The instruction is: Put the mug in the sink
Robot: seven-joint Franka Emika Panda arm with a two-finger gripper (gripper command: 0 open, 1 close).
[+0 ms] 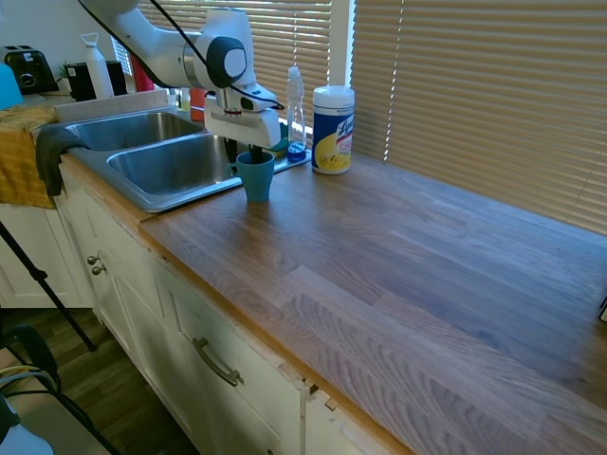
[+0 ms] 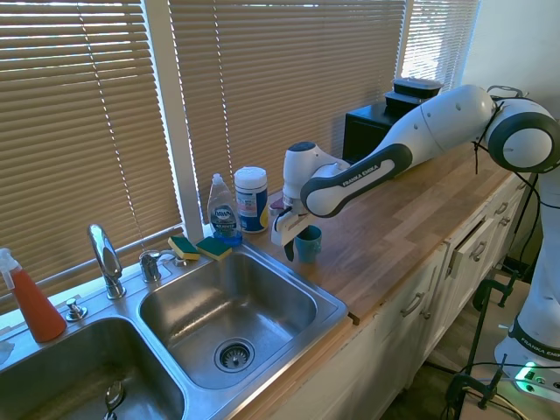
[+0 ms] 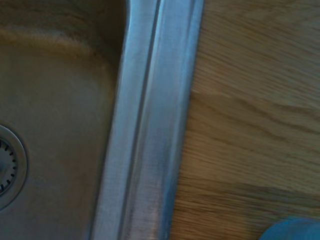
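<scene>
In the first exterior view, the mug [image 1: 255, 176] stands upright on the wooden counter [image 1: 408, 275], just beside the rim of the sink [image 1: 166, 161]. The gripper [image 1: 252, 152] hangs directly over the mug, with its dark fingers reaching down to the mug's rim. I cannot tell from here if they are closed on it.

In the second exterior view, the mug [image 2: 308, 244] is on the counter next to the near basin of the sink [image 2: 229, 313], and the gripper [image 2: 291, 241] is at its sink side. One finger hangs down outside the mug wall; the grip itself is hidden.

In the wrist view, the sink rim [image 3: 145, 125] runs between basin and wood, and a bit of the mug [image 3: 292, 230] shows at the edge.

By my judgement, the task is at its beginning: the mug is not lifted, and carrying it into the basin is left.
</scene>
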